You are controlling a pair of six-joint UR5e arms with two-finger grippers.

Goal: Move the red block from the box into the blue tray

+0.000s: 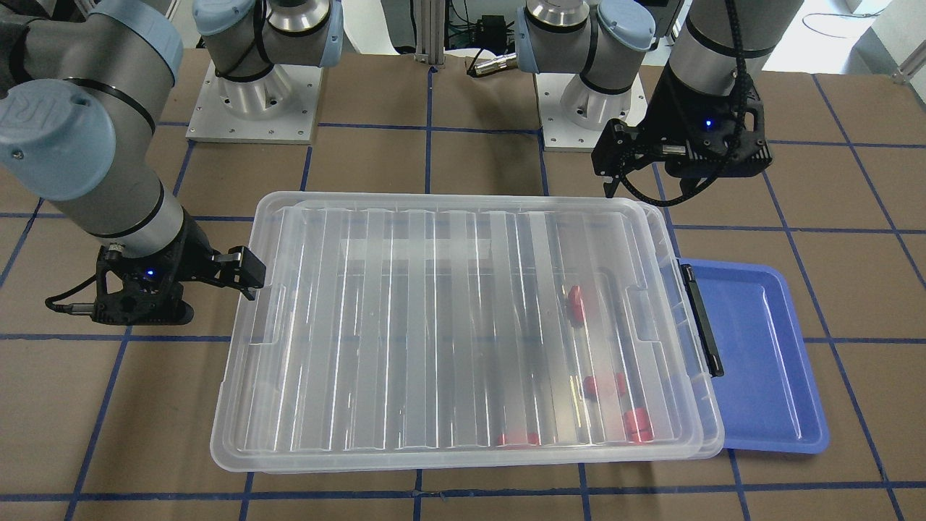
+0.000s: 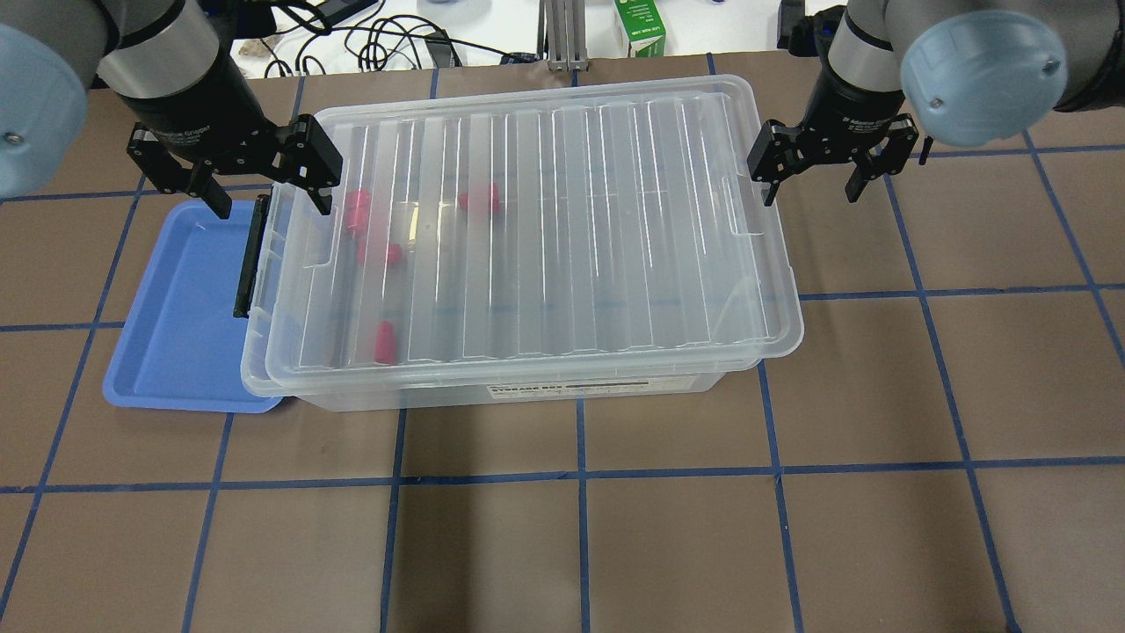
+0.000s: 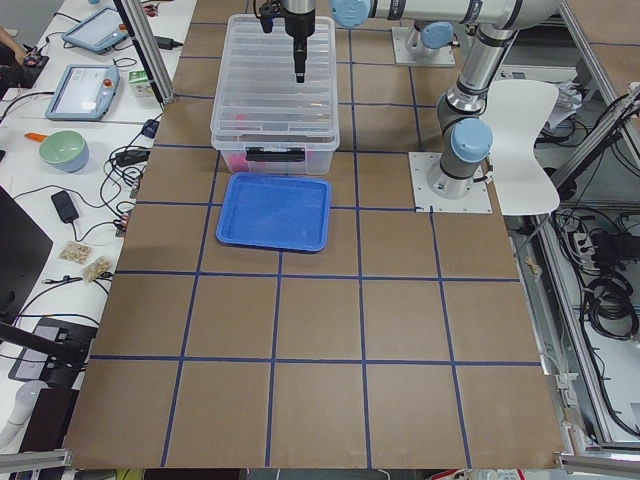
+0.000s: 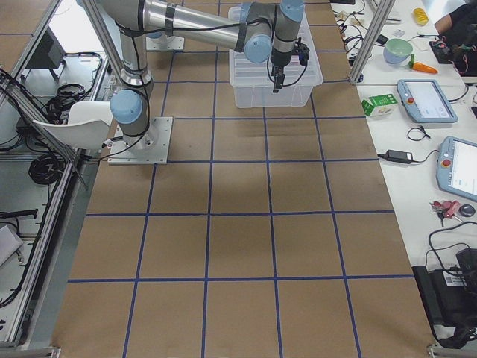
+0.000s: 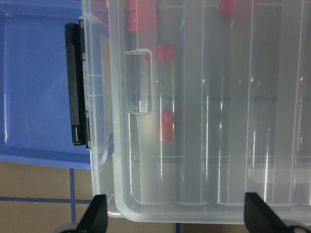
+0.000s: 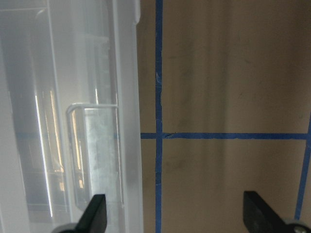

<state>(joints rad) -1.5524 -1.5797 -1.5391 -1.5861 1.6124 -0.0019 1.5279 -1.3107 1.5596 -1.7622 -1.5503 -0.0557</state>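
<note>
Lidded box (image 2: 615, 220) holds red blocks (image 2: 384, 343); blue tray (image 2: 167, 334) lies just beside its 9 o'clock end. Left gripper (image 2: 264, 189), fingers spread wide, straddles that edge; right gripper (image 2: 810, 180), likewise spread, straddles the 3 o'clock edge.

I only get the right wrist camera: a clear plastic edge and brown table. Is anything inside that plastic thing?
Observer: Yes. Several red blocks lie in the box, all toward the end far from your camera.
Visitor: And what's past that end?
Observer: A blue tray sits beside the box's latch end, with no block in it.
Visitor: Is another arm over there?
Observer: Yes, the left gripper hangs open over that end of the lid.
</note>
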